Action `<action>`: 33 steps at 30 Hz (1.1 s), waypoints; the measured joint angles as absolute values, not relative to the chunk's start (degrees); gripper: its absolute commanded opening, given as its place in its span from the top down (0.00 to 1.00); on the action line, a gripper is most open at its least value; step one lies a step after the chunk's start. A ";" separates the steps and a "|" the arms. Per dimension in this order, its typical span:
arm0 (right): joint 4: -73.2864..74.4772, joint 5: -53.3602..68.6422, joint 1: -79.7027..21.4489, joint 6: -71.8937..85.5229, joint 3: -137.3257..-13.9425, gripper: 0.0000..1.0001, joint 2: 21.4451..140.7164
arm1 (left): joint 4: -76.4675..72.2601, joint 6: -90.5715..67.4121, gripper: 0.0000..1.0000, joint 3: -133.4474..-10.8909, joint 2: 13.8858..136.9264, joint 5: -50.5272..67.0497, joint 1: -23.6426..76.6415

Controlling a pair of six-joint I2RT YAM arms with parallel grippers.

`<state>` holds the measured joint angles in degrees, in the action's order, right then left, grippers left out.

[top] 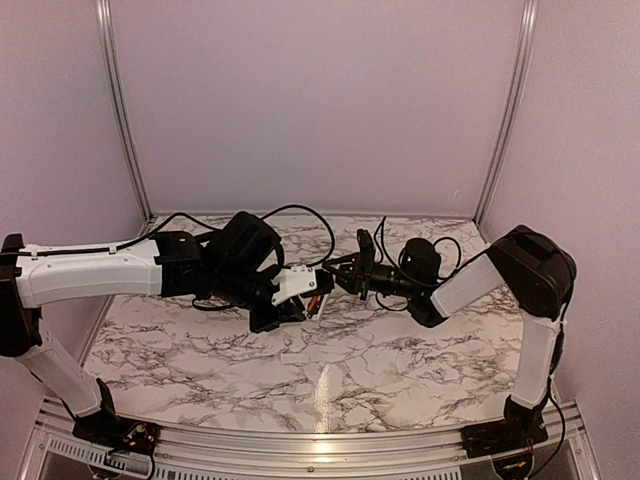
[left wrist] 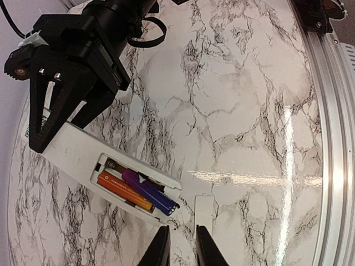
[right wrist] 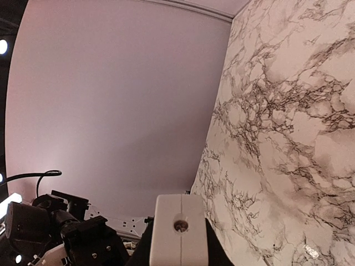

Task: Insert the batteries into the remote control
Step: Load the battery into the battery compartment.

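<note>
The white remote control (left wrist: pixel 75 151) hangs above the marble table, back side up, with its battery compartment open. In it an orange battery (left wrist: pixel 125 191) lies flat. A dark purple battery (left wrist: pixel 151 193) lies slanted beside it, its tip poking over the compartment's edge. My right gripper (left wrist: pixel 52 119) is shut on the remote's far end, whose end face (right wrist: pixel 180 233) shows between the black fingers. My left gripper (left wrist: pixel 182 246) hovers just short of the compartment's open end, its jaws a narrow gap apart with nothing between them. In the top view both arms meet over the middle of the table at the remote (top: pixel 297 285).
A small flat white cover piece (left wrist: pixel 204 213) lies on the table (left wrist: pixel 238 94) just ahead of my left fingers. A metal rail (left wrist: pixel 328 138) runs along the table's near edge. Plain walls close the back and sides. Black cables (top: pixel 300 213) loop behind the arms.
</note>
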<state>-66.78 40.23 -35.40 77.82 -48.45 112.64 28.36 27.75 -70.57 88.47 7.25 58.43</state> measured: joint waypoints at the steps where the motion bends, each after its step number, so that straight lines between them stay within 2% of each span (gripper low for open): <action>1: -66.81 40.27 -35.46 77.82 -48.45 1.00 112.62 | 28.32 28.42 0.84 -70.57 89.21 6.79 58.65; 26: -66.81 40.47 -35.53 77.82 -48.45 1.00 112.60 | 26.79 30.83 0.93 -73.49 95.09 2.24 59.33; 33: -66.76 40.12 -35.51 77.69 -48.03 1.00 112.57 | 26.83 30.28 0.81 -74.30 95.96 -0.14 59.53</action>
